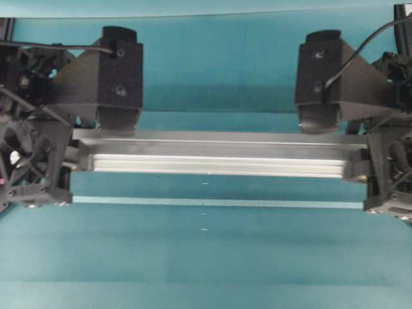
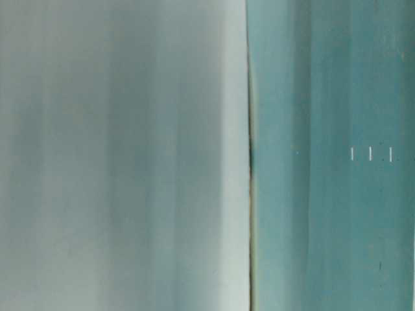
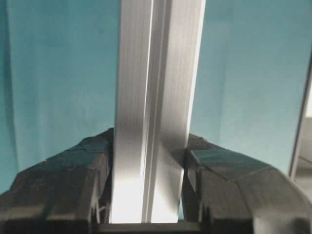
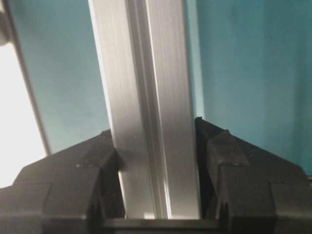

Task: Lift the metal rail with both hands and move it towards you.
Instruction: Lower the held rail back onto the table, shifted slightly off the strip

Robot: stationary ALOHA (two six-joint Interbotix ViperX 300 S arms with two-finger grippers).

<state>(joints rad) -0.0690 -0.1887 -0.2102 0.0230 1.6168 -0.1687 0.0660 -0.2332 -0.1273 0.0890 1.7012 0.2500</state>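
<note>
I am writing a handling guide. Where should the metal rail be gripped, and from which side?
Grip the metal rail near both square-cut ends, coming from above, jaws across its narrow width. It is long and straight, and the left gripper and right gripper hold it so.

Black boxy left gripper (image 1: 76, 159), right gripper (image 1: 362, 158), black cables
</note>
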